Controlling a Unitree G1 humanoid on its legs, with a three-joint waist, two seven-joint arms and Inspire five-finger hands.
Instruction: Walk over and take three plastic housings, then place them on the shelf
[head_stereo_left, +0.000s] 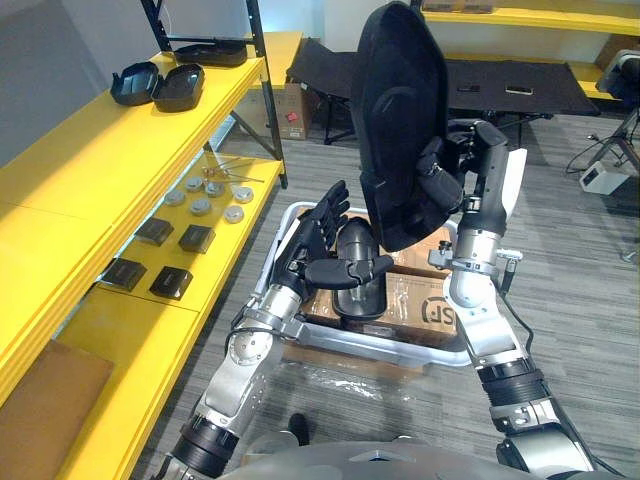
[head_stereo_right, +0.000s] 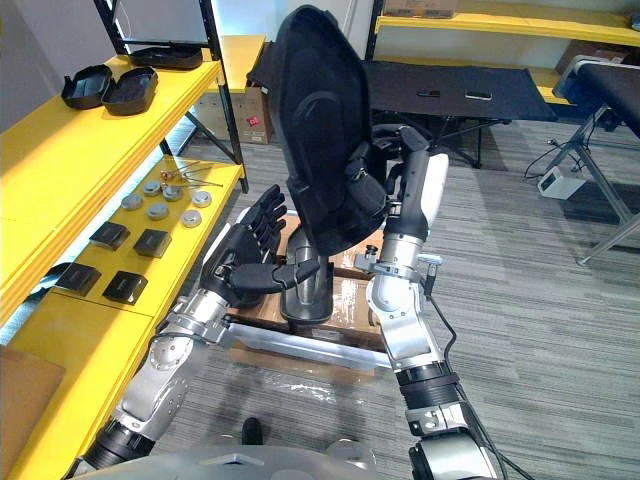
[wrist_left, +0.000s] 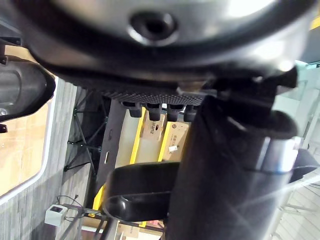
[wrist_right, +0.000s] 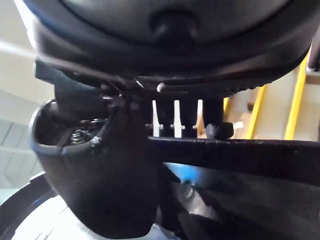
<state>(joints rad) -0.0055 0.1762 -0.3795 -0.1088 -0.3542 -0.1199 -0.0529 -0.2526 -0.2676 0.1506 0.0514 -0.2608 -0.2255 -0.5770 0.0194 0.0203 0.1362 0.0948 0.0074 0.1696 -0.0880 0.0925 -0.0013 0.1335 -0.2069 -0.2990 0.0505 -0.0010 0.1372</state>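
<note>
Left eye view: my right hand (head_stereo_left: 442, 185) is raised, its fingers (head_stereo_left: 436, 170) curled round the edge of a tall black plastic housing (head_stereo_left: 400, 110) that stands upright above a white-rimmed tray (head_stereo_left: 385, 350) low in front of me. My left hand (head_stereo_left: 318, 235) hangs over that tray with fingers (head_stereo_left: 325, 210) straight and spread and the thumb out sideways, holding nothing. Just under it a smaller black plastic housing (head_stereo_left: 357, 285) lies on cardboard in the tray; I cannot tell whether my thumb touches it. Two more black housings (head_stereo_left: 158, 85) sit side by side on top of the yellow shelf (head_stereo_left: 110, 170) to my left.

Right eye view: the tall housing leans against my right palm, well apart from the shelf.

Left wrist view: my fingers reach out straight, with nothing between them and the thumb.

Right wrist view: my fingers and thumb close on the tall housing's dark edge.
</note>
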